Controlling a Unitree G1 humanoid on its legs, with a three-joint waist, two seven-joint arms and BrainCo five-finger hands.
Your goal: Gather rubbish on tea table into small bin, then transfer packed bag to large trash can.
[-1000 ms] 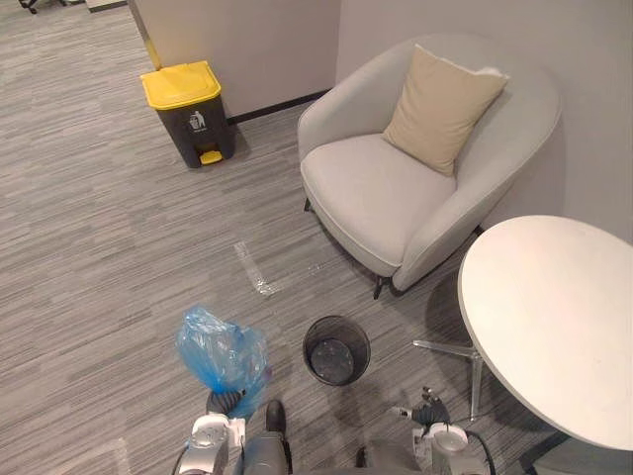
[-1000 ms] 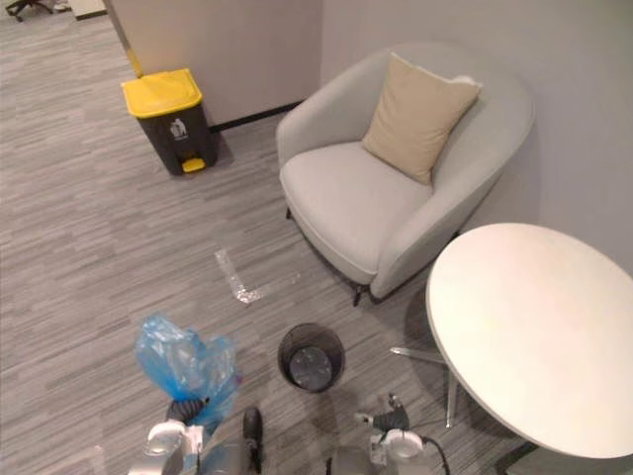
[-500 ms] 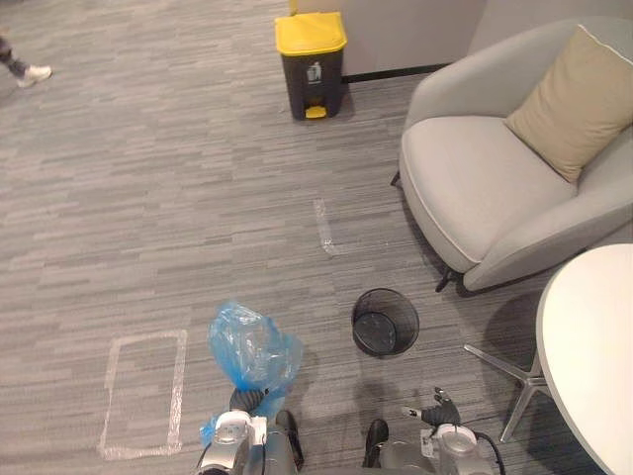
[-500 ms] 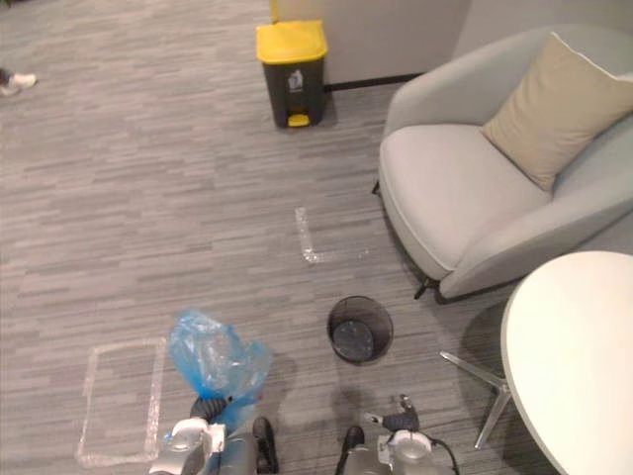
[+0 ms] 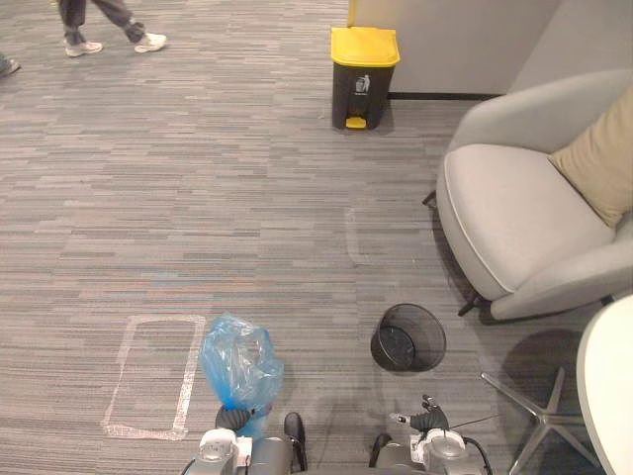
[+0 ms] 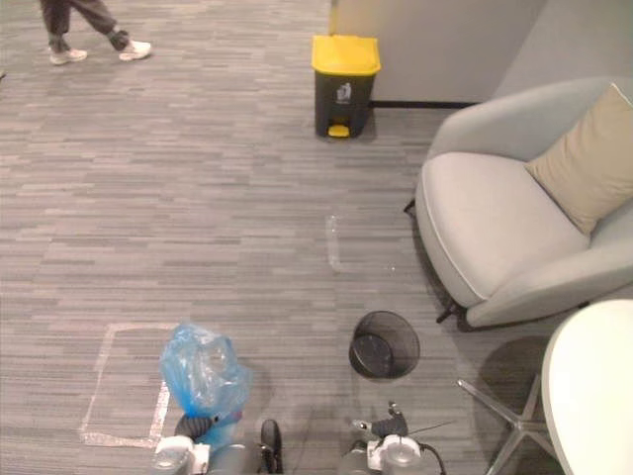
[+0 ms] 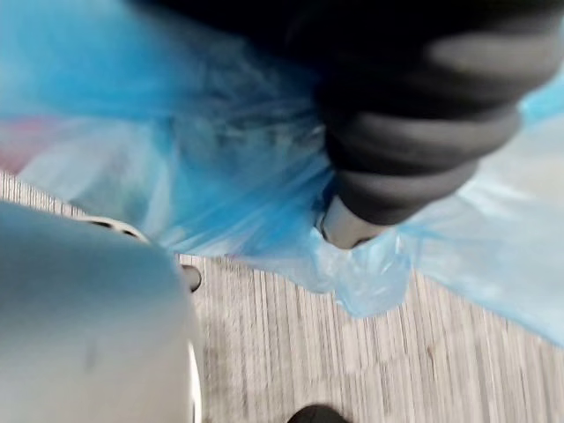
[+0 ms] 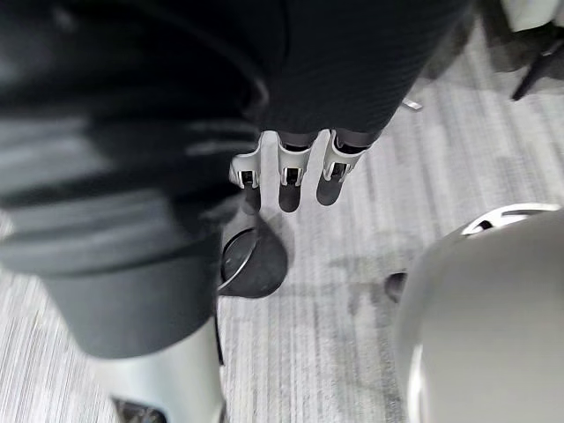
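Person: legs and pale shoes [image 5: 109, 25] are seen far beyond the small bin [image 5: 408, 337] and well to its left; no part in the work is judged to be taken.
Taped rectangle [image 5: 153, 376]: it is marked on the floor well to the left of the small bin, on its near side; it is taken for a position mark.
Blue bag [image 5: 240, 361]: the task's thing is held out of the small bin and to its left, apart from it. It is gathered at the neck, so the rubbish is judged to be kept inside for carrying.
Left hand [image 5: 233, 418]: it is clenched on the gathered neck of the blue bag. In its wrist view the plastic is seen bunched against the dark cover. The neck is judged to be gripped so that the load hangs free.
Large trash can [image 5: 364, 77]: it is stood against the wall, well beyond the small bin and slightly to its left. Its yellow lid is down, and a pedal is seen at its foot.
Small bin: it is left on the floor between the blue bag and the armchair [image 5: 524, 218], with no liner seen in it.
Right hand [image 5: 425, 423]: it is held just on the near side of the small bin. Its fingers [image 8: 291, 172] are straight and released, with nothing grasped.
Armchair: it is stood to the right of the small bin and beyond it, with a cushion [image 5: 603, 163] propped on it.
Table [image 5: 608, 396]: its pale edge is seen to the right of the small bin.
Stage: the gathering is judged done, and the carry to the large trash can is judged in hand.
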